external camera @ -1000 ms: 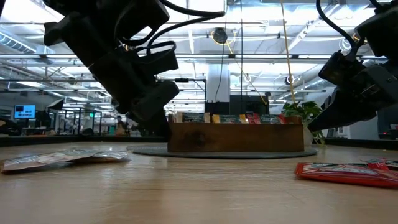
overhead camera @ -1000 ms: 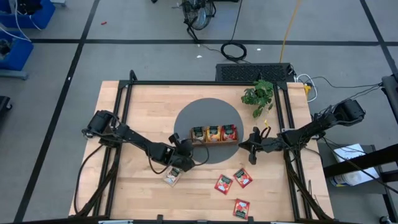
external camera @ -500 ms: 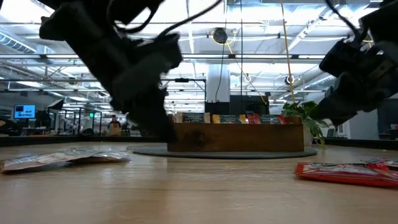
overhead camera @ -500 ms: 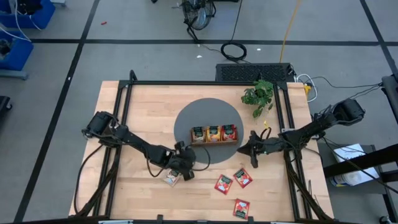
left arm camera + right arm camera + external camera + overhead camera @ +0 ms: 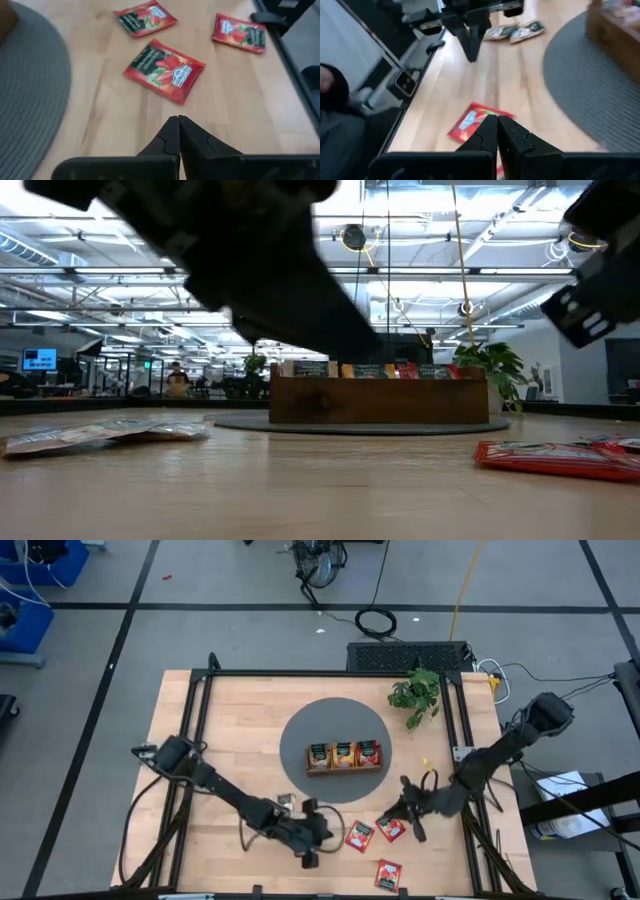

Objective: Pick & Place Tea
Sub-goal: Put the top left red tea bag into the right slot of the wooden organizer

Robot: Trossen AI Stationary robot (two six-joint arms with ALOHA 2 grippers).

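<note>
Red sachets [image 5: 164, 71] centre frame: probably light, flat, slippery; pinch an edge. Left gripper [image 5: 178, 121] and right gripper [image 5: 497, 120] closed, empty.

Left arm stretched from left table edge toward front centre, lying low over tabletop. Left gripper [image 5: 318, 836] at front centre, fingers pressed together, tips touching, nothing between them in left wrist view [image 5: 178, 131].

Right arm reaches in from right edge, bent down and inward. Right gripper [image 5: 392, 816] low at front right of centre, fingers closed tip to tip [image 5: 496, 131], empty.

Grippers near each other, apart.
</note>
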